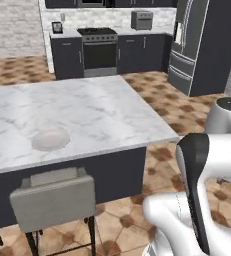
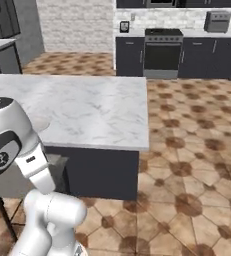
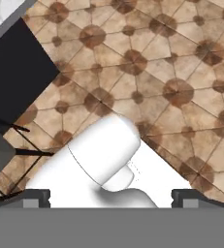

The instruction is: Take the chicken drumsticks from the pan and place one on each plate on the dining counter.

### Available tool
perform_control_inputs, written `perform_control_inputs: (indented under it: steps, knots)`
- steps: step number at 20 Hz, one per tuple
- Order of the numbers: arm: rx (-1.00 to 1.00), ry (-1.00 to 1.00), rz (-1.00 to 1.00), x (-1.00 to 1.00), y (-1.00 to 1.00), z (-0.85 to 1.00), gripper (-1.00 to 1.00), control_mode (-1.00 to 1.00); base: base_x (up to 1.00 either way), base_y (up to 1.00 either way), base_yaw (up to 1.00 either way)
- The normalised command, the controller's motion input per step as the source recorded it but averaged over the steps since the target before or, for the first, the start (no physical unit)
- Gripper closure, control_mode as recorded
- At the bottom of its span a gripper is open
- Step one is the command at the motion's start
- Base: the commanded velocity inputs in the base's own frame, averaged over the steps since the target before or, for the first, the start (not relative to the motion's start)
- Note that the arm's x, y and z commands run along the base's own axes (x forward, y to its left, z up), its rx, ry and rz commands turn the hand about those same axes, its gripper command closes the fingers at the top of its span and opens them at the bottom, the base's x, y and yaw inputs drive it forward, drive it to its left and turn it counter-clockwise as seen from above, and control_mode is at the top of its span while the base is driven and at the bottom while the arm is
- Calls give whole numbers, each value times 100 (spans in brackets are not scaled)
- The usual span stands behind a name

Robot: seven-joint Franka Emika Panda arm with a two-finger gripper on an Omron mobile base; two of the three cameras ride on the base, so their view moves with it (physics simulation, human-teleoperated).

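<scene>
Gripper (image 3: 111,198): fingers spread wide, empty, aimed at tiled floor (image 3: 181,72). Dining counter (image 1: 102,107): large marble slab, grey stool (image 1: 54,200) tucked beneath. Plate (image 1: 50,138): pale, bare, near counter's front edge. Drumsticks, pan: location unknown; judged light, greasy, best pinched mid-shaft.

Home kitchen: stove (image 1: 99,47), fridge (image 1: 202,45), dark cabinets (image 1: 137,52), marble dining counter (image 1: 87,110), stool (image 1: 54,200)

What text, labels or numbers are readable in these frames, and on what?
No readable text anywhere.
Small framed item on the back counter left of the stove: too blurred to tell whether it carries any writing.
Round mark on the robot's dark joint cap: a symbol, not legible.
Toaster oven and fridge: no visible labels.
</scene>
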Motion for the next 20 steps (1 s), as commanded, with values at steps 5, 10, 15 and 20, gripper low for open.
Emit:
perform_control_inputs:
  steps: [5,10,15,20]
  knots:
    - [0,0,0,0,0,0,-100,100,69,-100,-46]
    - [0,0,0,0,0,0,-100,100,84,-100,-44]
    - [0,0,0,0,0,0,-100,100,99,-98,-29]
    - [0,0,0,0,0,0,-100,100,100,-82,-1]
